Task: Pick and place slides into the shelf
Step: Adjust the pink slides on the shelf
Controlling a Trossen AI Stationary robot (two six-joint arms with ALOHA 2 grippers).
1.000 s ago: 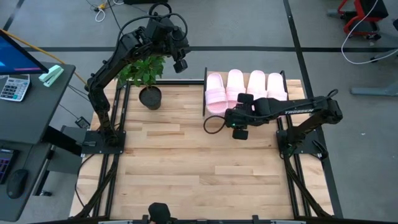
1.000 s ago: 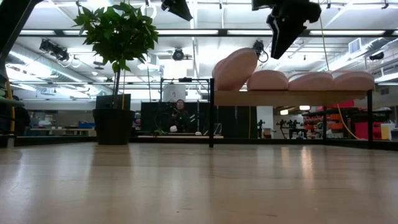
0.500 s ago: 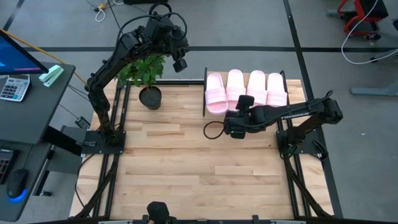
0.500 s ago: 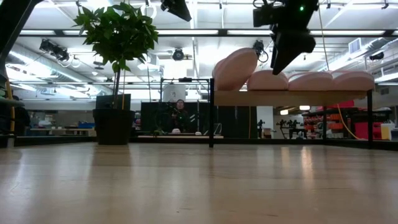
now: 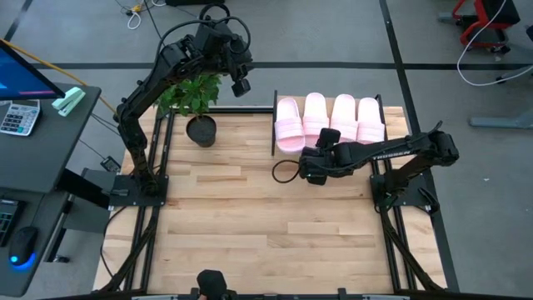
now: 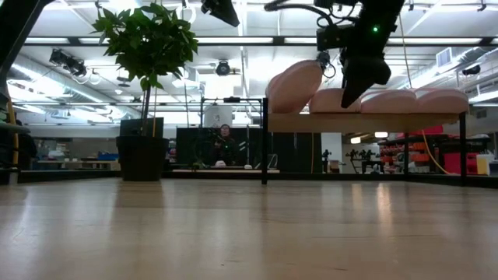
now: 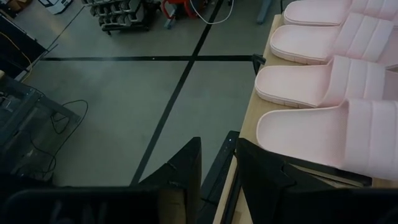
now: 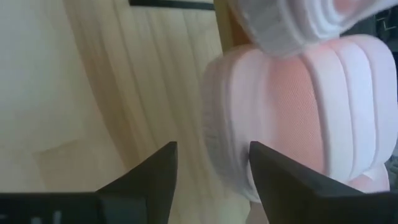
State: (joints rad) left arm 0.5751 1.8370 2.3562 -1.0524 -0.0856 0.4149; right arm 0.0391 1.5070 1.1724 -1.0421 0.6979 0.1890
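The right gripper (image 5: 311,169) had drawn back toward the near edge of the shelf (image 5: 276,125) over the last second and dropped lower, so that in the low view it hung in front of the second slide from the left rather than above the row. Its fingers (image 8: 152,180) stood apart with nothing between them, and the wrist view showed the rounded near end of a slide at the open jaws, its ribbed strap beyond. All four slides (image 5: 330,119) lay side by side on the shelf top, unchanged in position across that interval. The leftmost slide (image 6: 294,84) sat tilted, its near end raised and overhanging the shelf edge, while the other three lay flat. Judged from this layout, placement was essentially complete and only straightening of the leftmost slide might remain. The left gripper (image 7: 214,165) waited high above the far left corner of the table beside the potted plant (image 5: 193,100), fingers slightly parted and empty. The slides were pale pink foam, matte, with rounded toes and wide ribbed bands. The shelf was a light wood panel on a thin black metal frame.
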